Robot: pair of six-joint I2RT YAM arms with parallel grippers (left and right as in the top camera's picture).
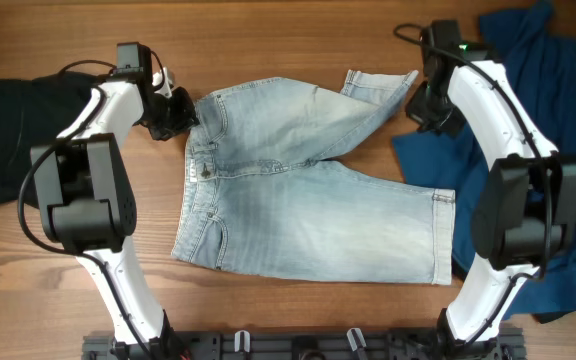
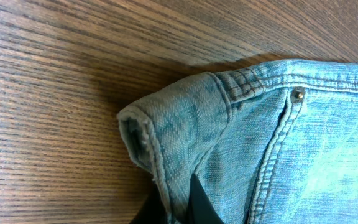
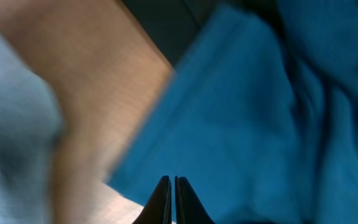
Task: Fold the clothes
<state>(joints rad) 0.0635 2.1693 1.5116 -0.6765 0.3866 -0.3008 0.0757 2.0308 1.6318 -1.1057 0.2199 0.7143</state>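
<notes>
The pale denim shorts (image 1: 308, 200) lie flat mid-table, waistband to the left and legs to the right, with the far leg bunched toward the upper right. My left gripper (image 1: 176, 112) is at the far waistband corner. In the left wrist view its jaws (image 2: 180, 205) are shut on that corner of the shorts (image 2: 278, 155), lifting it slightly. My right gripper (image 1: 428, 108) hovers by the far leg's hem. In the blurred right wrist view its fingers (image 3: 172, 199) are shut and empty above the blue garment (image 3: 260, 112).
A dark blue garment (image 1: 568, 90) is spread along the right side, partly under the right arm. A black garment (image 1: 3, 140) lies at the left edge. Bare wooden table (image 1: 288, 40) shows around the shorts. A dark rail runs along the front edge.
</notes>
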